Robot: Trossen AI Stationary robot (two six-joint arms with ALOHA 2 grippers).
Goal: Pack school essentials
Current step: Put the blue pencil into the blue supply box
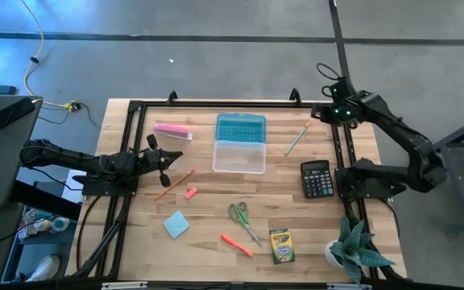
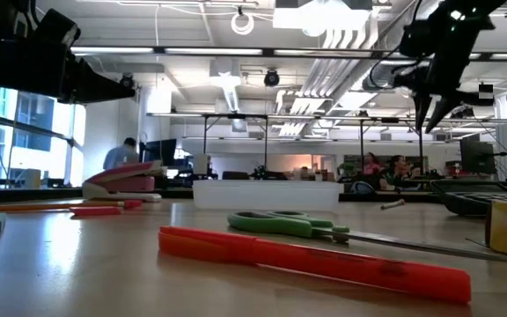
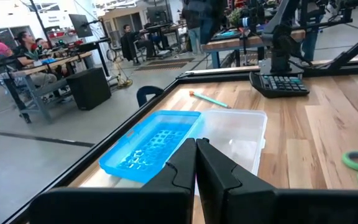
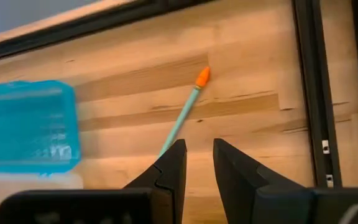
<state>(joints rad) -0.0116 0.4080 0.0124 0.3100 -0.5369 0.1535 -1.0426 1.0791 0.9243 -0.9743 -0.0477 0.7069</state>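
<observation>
An open plastic case lies at the table's far middle, its blue lid (image 1: 241,126) behind its clear base (image 1: 238,156). A teal pencil (image 1: 296,139) lies to its right and also shows in the right wrist view (image 4: 182,118). An orange pencil (image 1: 174,184), a short orange piece (image 1: 190,192), a light-blue note pad (image 1: 176,225), green-handled scissors (image 1: 242,217), an orange marker (image 1: 237,245) and a crayon box (image 1: 280,246) lie flat nearer the front. My left gripper (image 1: 176,156) is shut and empty, left of the case. My right gripper (image 4: 197,149) is open and empty, high above the far right corner.
A long pink bar (image 1: 172,130) lies left of the blue lid. A black calculator (image 1: 316,178) lies at the right, and a potted plant (image 1: 357,250) stands at the near right corner. A black frame (image 1: 135,109) runs along the table's edges. People sit in the room beyond.
</observation>
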